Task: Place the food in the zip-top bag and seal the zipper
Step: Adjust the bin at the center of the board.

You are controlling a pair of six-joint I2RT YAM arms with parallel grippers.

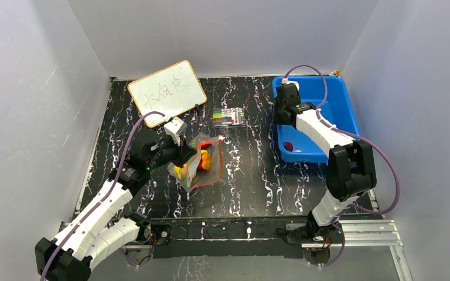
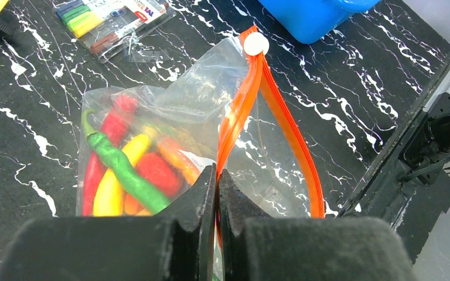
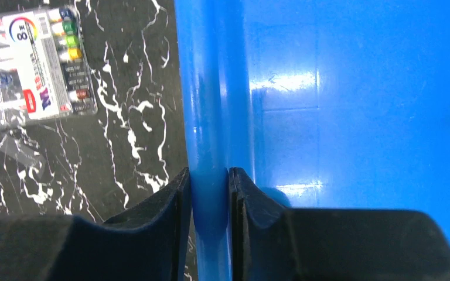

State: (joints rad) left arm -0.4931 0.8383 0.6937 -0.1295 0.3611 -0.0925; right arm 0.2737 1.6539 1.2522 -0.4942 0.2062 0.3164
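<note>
The clear zip-top bag [image 1: 202, 167] lies at the table's middle-left with its mouth open. In the left wrist view the bag [image 2: 199, 93] holds food: a green pepper [image 2: 123, 170], a yellow banana [image 2: 108, 190], a red chili [image 2: 92, 172] and a red strawberry [image 2: 158, 172]. The orange-red zipper [image 2: 240, 111] splits into two strips that meet at a white slider [image 2: 256, 44]. My left gripper [image 2: 217, 175] is shut on the left zipper strip; it also shows in the top view [image 1: 188, 155]. My right gripper [image 3: 210, 175] is shut on the blue tub's rim [image 3: 211, 88].
The blue tub [image 1: 334, 105] stands at the back right with a small red piece [image 1: 288, 146] in its near corner. A pack of coloured markers [image 1: 229, 116] lies behind the bag. A whiteboard [image 1: 167, 92] lies at the back left.
</note>
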